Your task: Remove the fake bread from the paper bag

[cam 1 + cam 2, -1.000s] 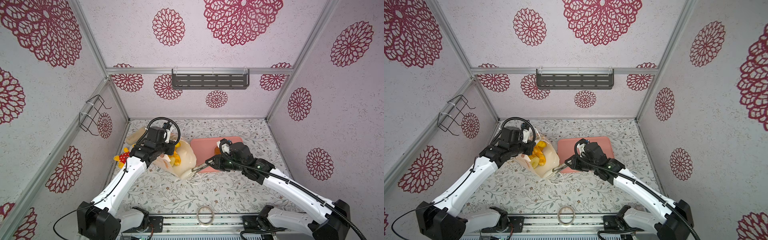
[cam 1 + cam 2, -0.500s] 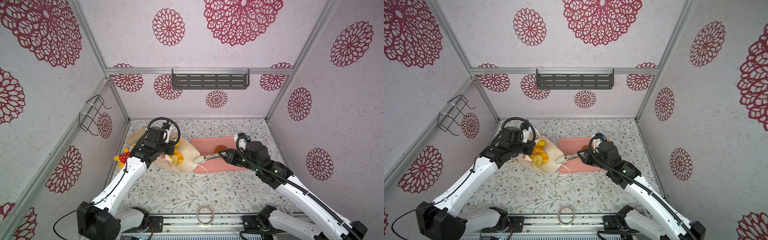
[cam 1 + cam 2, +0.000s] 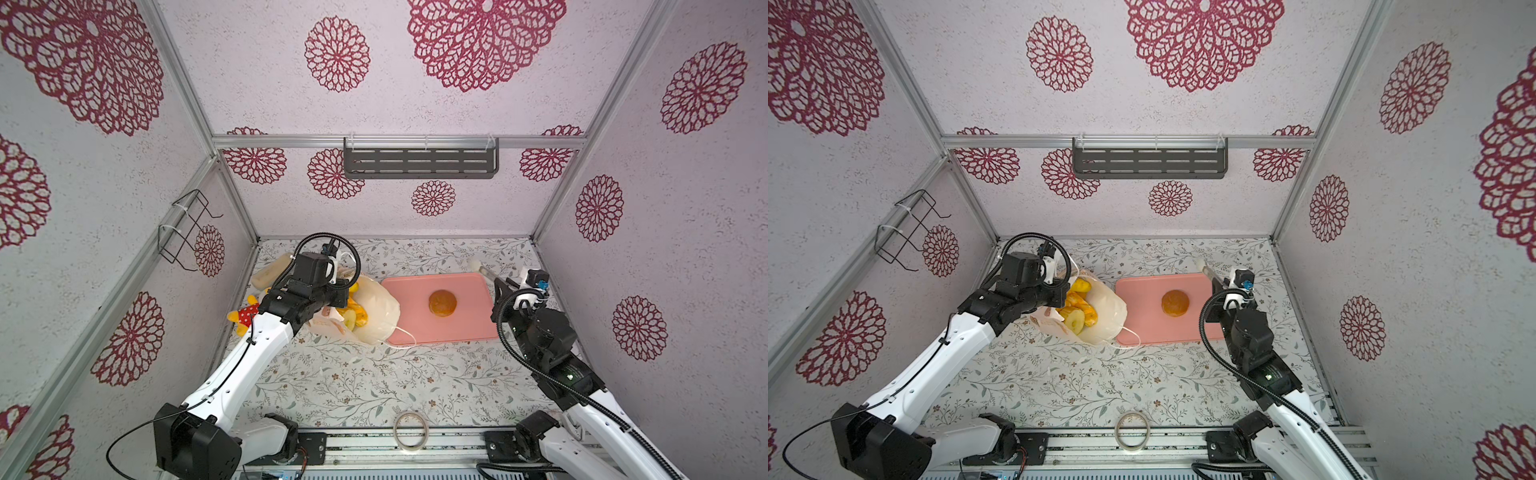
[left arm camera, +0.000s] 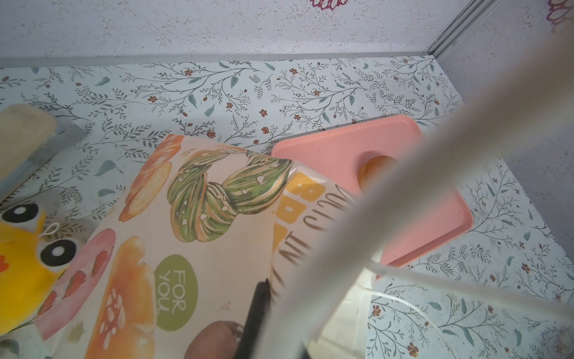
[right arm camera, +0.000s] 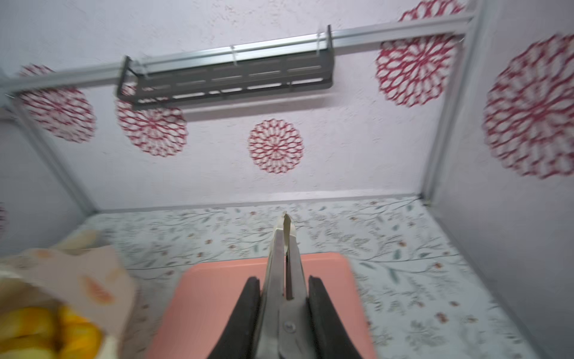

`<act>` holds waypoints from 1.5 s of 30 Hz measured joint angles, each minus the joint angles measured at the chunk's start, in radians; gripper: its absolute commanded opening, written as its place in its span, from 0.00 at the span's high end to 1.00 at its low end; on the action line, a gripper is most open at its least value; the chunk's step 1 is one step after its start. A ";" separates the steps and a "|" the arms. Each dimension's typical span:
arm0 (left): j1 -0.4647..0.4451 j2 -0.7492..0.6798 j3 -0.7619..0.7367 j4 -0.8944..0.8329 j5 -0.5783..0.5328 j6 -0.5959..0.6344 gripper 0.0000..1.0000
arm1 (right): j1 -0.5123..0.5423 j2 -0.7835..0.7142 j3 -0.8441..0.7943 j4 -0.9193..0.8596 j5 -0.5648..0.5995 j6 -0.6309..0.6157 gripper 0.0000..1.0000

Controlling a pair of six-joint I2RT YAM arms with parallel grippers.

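A tape roll (image 3: 410,430) was seen on the front rail, well apart from the pink tray (image 3: 478,328) on its near side. Farther back, well to the left of the tray, a yellow plush toy (image 3: 245,318) in a red dotted dress was seen lying partly hidden under the left arm.

Between that toy and the tray, the paper bag (image 3: 380,307) was found tilted with its open mouth turned upward. Its pale side lay just beside the tray's left edge, and one white cord handle (image 3: 413,337) was draped over the tray's near left corner. The fake bread (image 3: 1077,309) was seen piled inside the bag's mouth, glossy yellow and golden pieces with a ring shape among them.

The left gripper (image 3: 1059,301) was closed at the side of the bag's mouth farthest from the tray. In the left wrist view one black finger (image 4: 257,307) was pressed against the bag's printed side, the other being hidden behind a blurred cord.

A single round brown bun (image 3: 442,302) was found out of the bag, resting near the middle of the tray. Just beyond the tray's right edge, the right gripper (image 5: 283,281) was clamped on the handles of metal tongs (image 5: 284,248). The tongs' pale tips were pressed together past the tray's far edge, with nothing pinched between them.

Far left of the tray, level with its far edge, a pale beige block (image 3: 270,274) was seen. Beyond the tray, a grey slotted shelf (image 3: 419,162) was fixed to the back wall.
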 measured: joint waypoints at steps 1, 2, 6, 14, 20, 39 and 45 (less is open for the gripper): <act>0.000 0.002 0.001 0.000 0.000 -0.004 1.00 | -0.045 0.038 -0.017 0.053 0.006 -0.042 1.00; 0.000 0.002 0.001 -0.001 0.001 -0.007 1.00 | -0.115 0.089 -0.033 0.114 0.004 -0.077 1.00; 0.000 0.002 0.001 -0.004 0.004 -0.023 1.00 | -0.386 0.323 -0.052 0.246 -0.062 -0.084 1.00; 0.000 0.011 0.001 0.003 0.027 -0.061 1.00 | -0.617 0.615 -0.034 0.399 -0.212 -0.040 0.79; 0.000 0.016 0.003 0.010 0.032 -0.071 1.00 | -0.653 0.628 0.017 0.307 -0.316 0.035 0.59; 0.000 0.005 -0.036 0.063 0.039 -0.085 1.00 | -0.655 0.556 0.088 -0.309 -0.415 0.245 0.01; 0.000 -0.005 -0.043 0.064 0.037 -0.085 1.00 | -0.658 0.658 0.134 -0.291 -0.438 0.222 0.01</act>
